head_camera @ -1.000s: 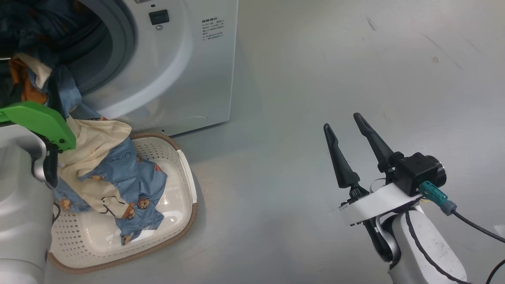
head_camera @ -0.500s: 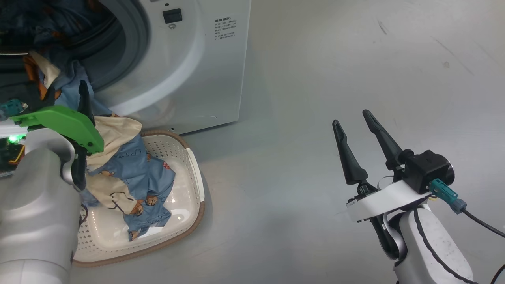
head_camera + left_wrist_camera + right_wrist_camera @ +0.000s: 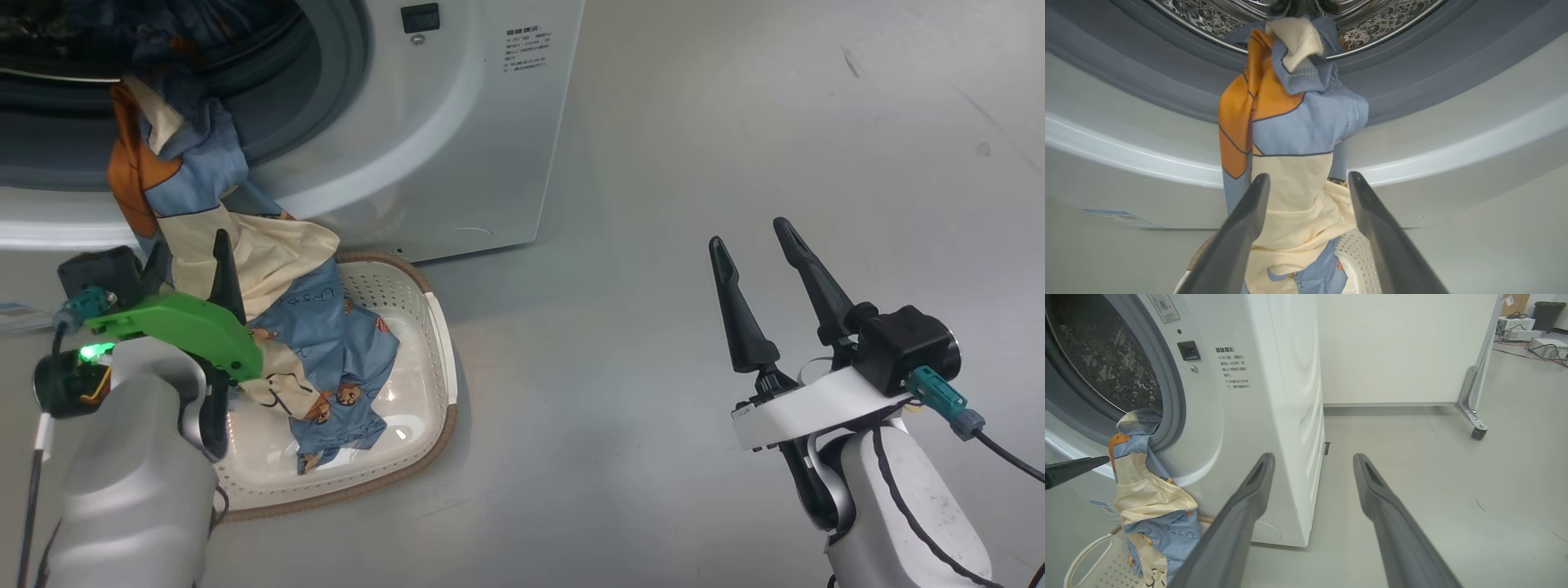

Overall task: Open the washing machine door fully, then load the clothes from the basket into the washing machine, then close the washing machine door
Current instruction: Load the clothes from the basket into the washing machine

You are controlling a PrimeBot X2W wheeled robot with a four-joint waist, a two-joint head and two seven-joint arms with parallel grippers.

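The white washing machine [image 3: 482, 139] stands with its mouth uncovered; the washing machine door is out of view. The clothes [image 3: 229, 245], light blue, cream and orange, hang from the steel drum [image 3: 1208, 16] over the grey gasket and down into the basket [image 3: 429, 327] on the floor. My left gripper [image 3: 189, 257] is open just in front of the hanging clothes [image 3: 1294, 143], level with their cream part, with nothing between its fingers. Off to the right, my right gripper [image 3: 749, 235] is open and empty above the bare floor, beside the machine's corner [image 3: 1290, 437].
A grey floor spreads to the right of the machine. In the right wrist view a white wall panel [image 3: 1392, 347] stands behind, with a castor foot [image 3: 1476, 430] and boxes of equipment [image 3: 1545, 345] at the far right. A blue label [image 3: 1122, 218] sits low on the machine's front.
The head camera has swung, shifting the whole picture right. My left gripper has drawn back from the drum mouth toward me, leaving the clothes hanging. The right gripper holds its pose.
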